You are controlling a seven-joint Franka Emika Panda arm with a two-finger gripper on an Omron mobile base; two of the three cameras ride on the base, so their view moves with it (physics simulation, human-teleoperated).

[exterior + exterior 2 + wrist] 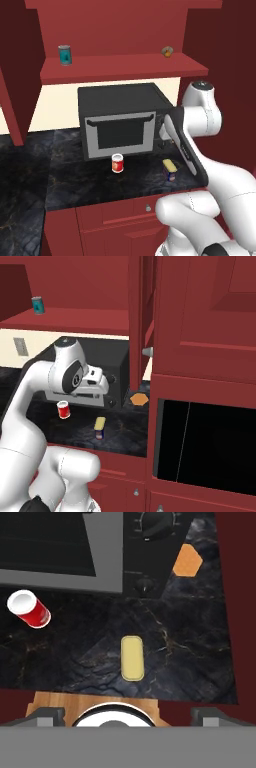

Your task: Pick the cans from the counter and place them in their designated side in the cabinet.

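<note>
Fingers (128, 718) open above table (30, 175); blue can (132, 658) below, red can (29, 609) beside, microwave (117, 120) behind, teal can (64, 54) on shelf (120, 67).

1. Around me the light is even and flat, neither bright nor dim, with no visible lamp.
2. The red can (117, 163) and the blue can (169, 170) drop only faint, soft shadows on the counter (65, 175).
3. The black stone shows no glare (just pale veins).
4. All three pictures are coarse and slightly soft, edges jagged.
5. Inside the cabinet (120, 67) the red darkens toward the sides.
</note>
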